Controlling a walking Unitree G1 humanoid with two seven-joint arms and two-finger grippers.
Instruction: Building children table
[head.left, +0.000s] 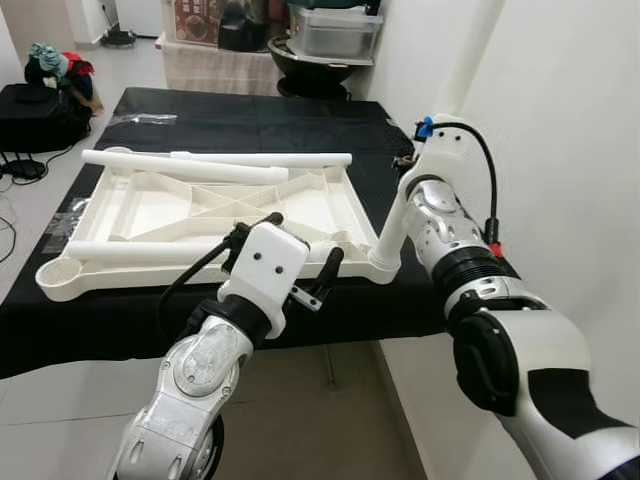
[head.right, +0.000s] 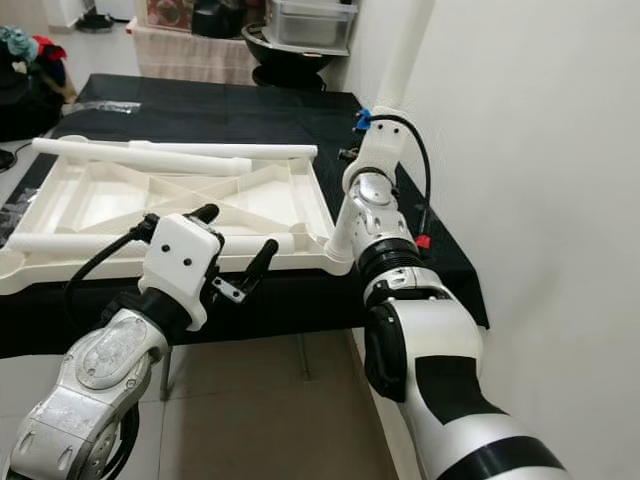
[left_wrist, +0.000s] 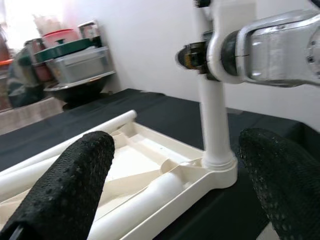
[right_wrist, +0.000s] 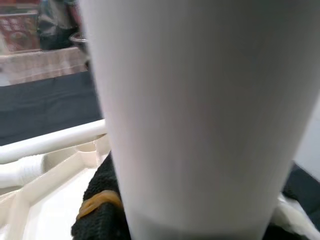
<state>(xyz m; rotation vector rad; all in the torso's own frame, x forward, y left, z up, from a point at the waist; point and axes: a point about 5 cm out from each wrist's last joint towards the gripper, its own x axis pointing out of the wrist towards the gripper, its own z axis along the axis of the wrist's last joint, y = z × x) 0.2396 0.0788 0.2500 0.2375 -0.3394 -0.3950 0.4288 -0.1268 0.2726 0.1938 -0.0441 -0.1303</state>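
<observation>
A white plastic tabletop (head.left: 150, 215) lies upside down on the black-covered table (head.left: 250, 115). One white leg (head.right: 345, 225) stands upright in the socket at its near right corner. My right gripper (head.right: 350, 155) is shut around this leg partway up. In the right wrist view the leg (right_wrist: 200, 115) is very close, with a black finger (right_wrist: 100, 200) against it. Three loose legs lie on the tabletop: two across the far edge (head.left: 260, 159) (head.left: 180, 170), one along the near edge (head.left: 140, 250). My left gripper (head.left: 307, 235) hovers open over the near edge, left of the standing leg (left_wrist: 215, 125).
A white wall (head.left: 560, 120) runs close along the table's right side. A black bag (head.left: 35, 115) sits on the floor at the far left. A low cloth-covered stand with a grey bin (head.left: 335, 30) is behind the table. Tiled floor (head.left: 320, 420) lies below the near edge.
</observation>
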